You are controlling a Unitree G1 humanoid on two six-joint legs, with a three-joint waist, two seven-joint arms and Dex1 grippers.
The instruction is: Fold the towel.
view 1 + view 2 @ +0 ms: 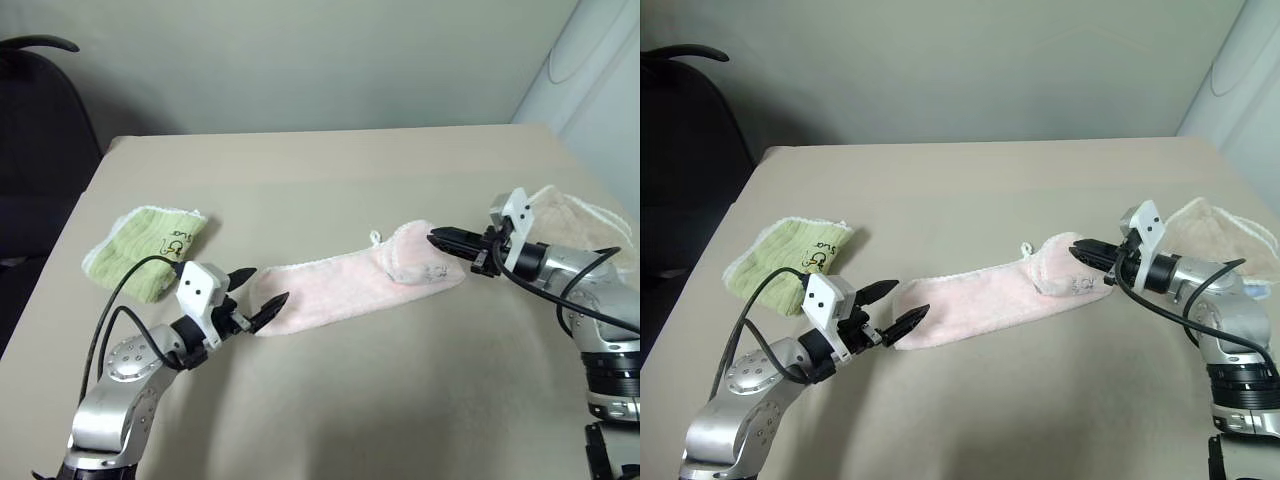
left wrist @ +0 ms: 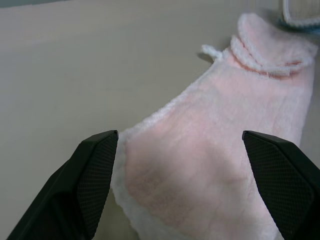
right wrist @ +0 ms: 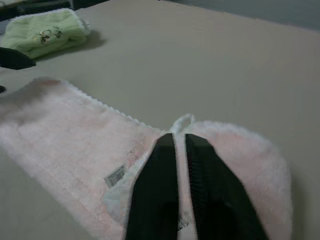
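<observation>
Towel [image 1: 340, 290] lay long across the table [image 1: 330, 180], small white tag too tiny to read.
Right gripper [image 3: 179, 142] hovered nearly shut above its folded 3 o'clock end; left gripper [image 1: 258, 292] gaped wide at 9 o'clock end.

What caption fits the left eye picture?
Open left gripper beside the pink towel; shut right gripper above its folded end.

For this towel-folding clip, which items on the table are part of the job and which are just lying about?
Part of the job:
- pink towel, lying long across the table
- left claw, open at the towel's near end
- right claw, shut above its far, turned-over end

Lying about:
- green towel, folded, off to the left
- beige towel, at the right edge
</observation>
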